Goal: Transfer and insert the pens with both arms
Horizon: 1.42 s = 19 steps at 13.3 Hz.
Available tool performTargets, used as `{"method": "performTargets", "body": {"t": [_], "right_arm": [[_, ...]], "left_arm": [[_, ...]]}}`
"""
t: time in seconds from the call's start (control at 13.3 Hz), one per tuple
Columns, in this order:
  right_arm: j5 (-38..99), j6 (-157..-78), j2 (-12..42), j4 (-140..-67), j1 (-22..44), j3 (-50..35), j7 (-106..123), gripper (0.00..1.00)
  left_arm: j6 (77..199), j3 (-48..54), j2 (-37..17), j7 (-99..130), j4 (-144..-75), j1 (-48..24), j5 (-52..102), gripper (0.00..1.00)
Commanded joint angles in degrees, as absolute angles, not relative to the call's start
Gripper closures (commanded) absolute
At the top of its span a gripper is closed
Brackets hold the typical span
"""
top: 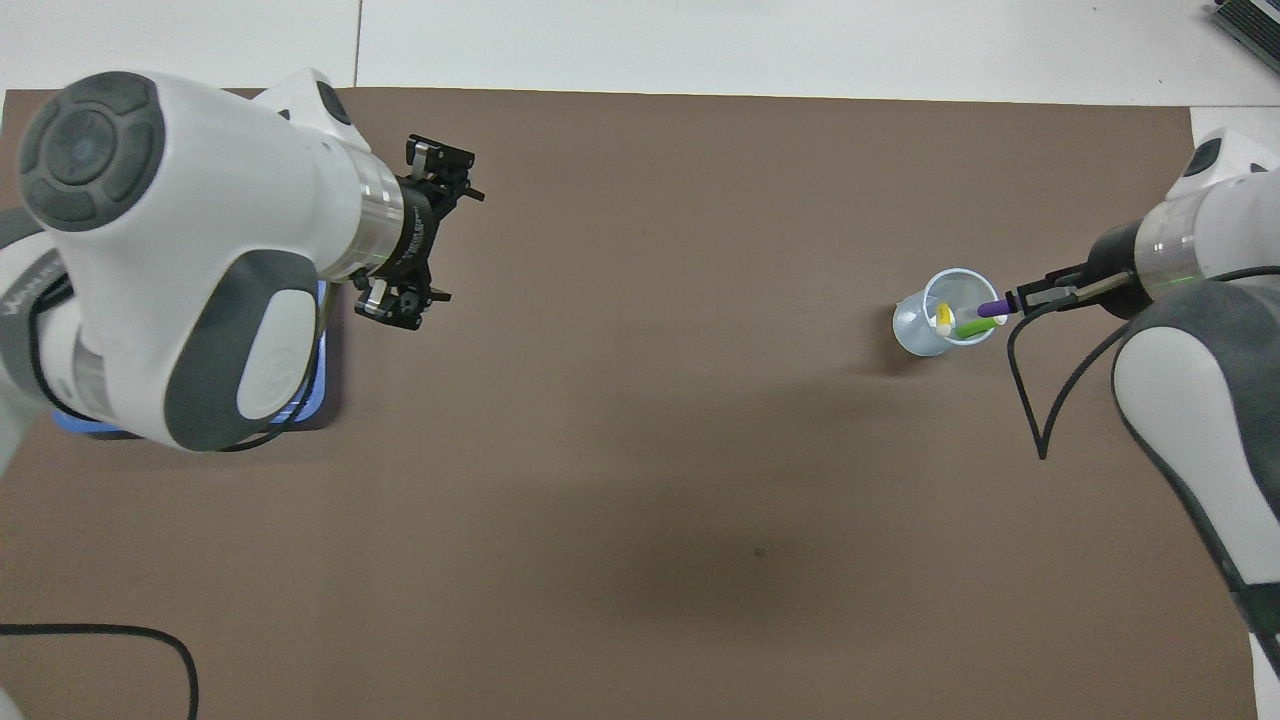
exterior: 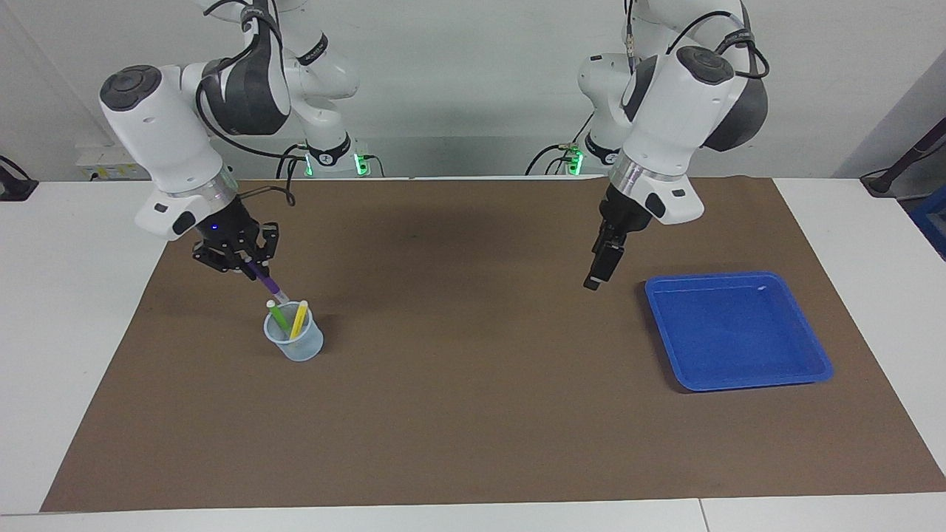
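My right gripper (exterior: 248, 263) is shut on the purple pen (exterior: 268, 283), which slants down with its pale cap end just above the rim of a clear cup (exterior: 295, 343). In that cup stand the green pen (exterior: 278, 317) and the yellow pen (exterior: 298, 318), both leaning. From overhead the purple pen (top: 991, 309) pokes over the cup (top: 913, 330) from the right gripper (top: 1032, 298), above the yellow pen (top: 943, 320) and green pen (top: 968, 325). My left gripper (exterior: 597, 271) hangs open and holds nothing, over the mat beside the blue tray (exterior: 709, 278).
A brown mat (exterior: 473, 414) covers most of the white table. The blue tray sits toward the left arm's end; from overhead the left arm hides most of the tray (top: 326, 345). The left gripper (top: 428, 235) shows with its fingers spread wide.
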<state>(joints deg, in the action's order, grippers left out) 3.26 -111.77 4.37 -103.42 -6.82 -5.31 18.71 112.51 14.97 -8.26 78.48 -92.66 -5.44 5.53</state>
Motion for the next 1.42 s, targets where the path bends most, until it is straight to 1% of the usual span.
{"method": "performTargets", "body": {"t": [0.0,0.15,0.45,0.6,0.75,0.9,0.97,1.05,1.12,1.2,1.27,1.35], "right_arm": [[2.02,-116.08,6.15,-105.46,-7.12,-5.89,19.6,1.0],[2.02,-118.12,7.2,-105.82,-6.42,-5.89,19.08,1.0],[2.02,-118.74,7.73,-105.91,-6.42,-5.98,18.9,1.0],[2.02,-119.0,8.7,-106.17,-6.33,-5.98,17.06,1.0],[2.02,-121.71,9.23,-107.92,-6.24,-5.98,16.44,1.0],[2.02,-122.52,9.23,-109.16,-5.72,-5.98,15.48,1.0],[2.11,-122.43,9.14,-109.51,-5.71,-5.98,15.21,1.0],[2.02,-122.52,9.23,-109.51,-5.71,-5.98,15.21,0.91],[2.11,-122.52,9.23,-109.51,-5.71,-5.98,14.94,0.58],[2.11,-122.35,9.32,-109.34,-5.71,-5.98,13.81,0.13],[2.11,-121.65,9.4,-108.55,-5.8,-6.06,13.19,0.0],[2.2,-121.21,9.23,-108.02,-5.8,-6.06,13.1,0.0]], "left_arm": [[106.63,15.38,-5.54,67.46,-93.52,-0.99,4.92,0.0],[103.55,15.38,-4.4,58.22,-93.52,1.83,4.92,0.0],[100.56,15.03,-3.25,41.44,-93.43,7.46,4.75,0.0],[98.36,14.86,-3.25,32.82,-92.73,7.82,-0.58,0.0],[97.39,14.42,-2.82,27.97,-92.73,7.91,-2.72,0.0],[96.69,11.0,-0.02,23.49,-93.42,6.51,-2.72,0.0],[93.72,10.64,1.22,20.16,-94.04,6.5,-2.72,0.0],[92.47,10.11,2.45,15.86,-95.52,6.5,-2.64,0.0],[92.55,8.98,3.42,13.56,-97.45,6.42,-2.64,0.0],[92.72,8.62,4.47,13.27,-99.56,5.55,-2.64,0.0],[92.99,7.83,5.18,13.53,-100.8,4.06,-2.64,0.0],[91.94,7.65,5.27,14.32,-100.81,2.91,-2.64,0.0]]}}
